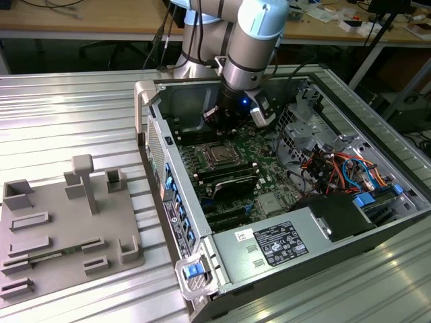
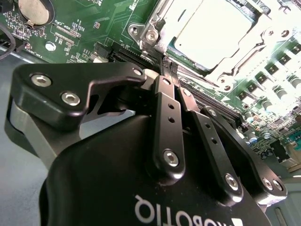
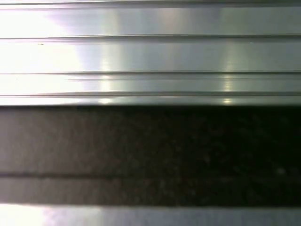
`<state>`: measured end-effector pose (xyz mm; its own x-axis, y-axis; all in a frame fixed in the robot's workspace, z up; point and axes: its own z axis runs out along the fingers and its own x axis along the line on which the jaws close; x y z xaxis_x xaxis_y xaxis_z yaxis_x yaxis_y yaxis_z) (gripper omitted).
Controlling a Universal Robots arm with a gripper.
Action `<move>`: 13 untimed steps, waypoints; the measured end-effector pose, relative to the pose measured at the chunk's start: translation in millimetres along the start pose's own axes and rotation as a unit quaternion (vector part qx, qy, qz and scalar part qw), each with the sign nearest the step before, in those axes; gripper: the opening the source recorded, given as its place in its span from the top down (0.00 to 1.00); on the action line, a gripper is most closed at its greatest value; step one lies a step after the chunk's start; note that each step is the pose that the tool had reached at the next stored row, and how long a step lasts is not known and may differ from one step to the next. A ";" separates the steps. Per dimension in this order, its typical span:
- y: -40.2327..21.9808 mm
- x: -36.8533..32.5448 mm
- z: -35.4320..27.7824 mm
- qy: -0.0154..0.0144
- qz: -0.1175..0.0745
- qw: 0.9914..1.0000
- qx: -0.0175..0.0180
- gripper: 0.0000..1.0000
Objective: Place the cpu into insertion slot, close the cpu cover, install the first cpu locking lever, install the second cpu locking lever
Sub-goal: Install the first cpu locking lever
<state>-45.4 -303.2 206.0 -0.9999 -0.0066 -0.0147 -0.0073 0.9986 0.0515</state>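
Observation:
The cpu (image 2: 211,33) lies flat in the insertion slot (image 1: 219,155), its silver top showing through the window of the cpu cover (image 2: 151,29), which rests down over it. In the exterior view the slot sits on the green motherboard inside the open computer case. My gripper (image 2: 165,67) hangs just beside the slot's edge, on the side towards the case's back wall. Its black fingers (image 2: 162,108) are pressed together with nothing seen between them. The tips are close over the cover's metal rim; I cannot tell whether they touch it. The gripper (image 1: 221,129) is also in the exterior view, below the arm's wrist.
Long black memory slots (image 1: 225,180) run beside the socket. A grey power supply (image 1: 279,245) and orange and blue cables (image 1: 340,168) fill the case's near and right parts. A grey fixture plate (image 1: 64,225) lies on the ribbed metal table (image 3: 150,56) at the exterior view's left.

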 end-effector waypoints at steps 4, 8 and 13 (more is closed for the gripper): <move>-1.5 -0.1 0.4 0.000 0.000 1.000 0.000 0.89; -1.9 -2.0 3.6 0.001 0.000 1.000 0.001 0.89; 0.1 -2.6 6.6 0.001 -0.001 1.000 -0.001 0.89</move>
<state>-42.6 -302.7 199.5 -0.9999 -0.0078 -0.0123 -0.0084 0.9986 0.0525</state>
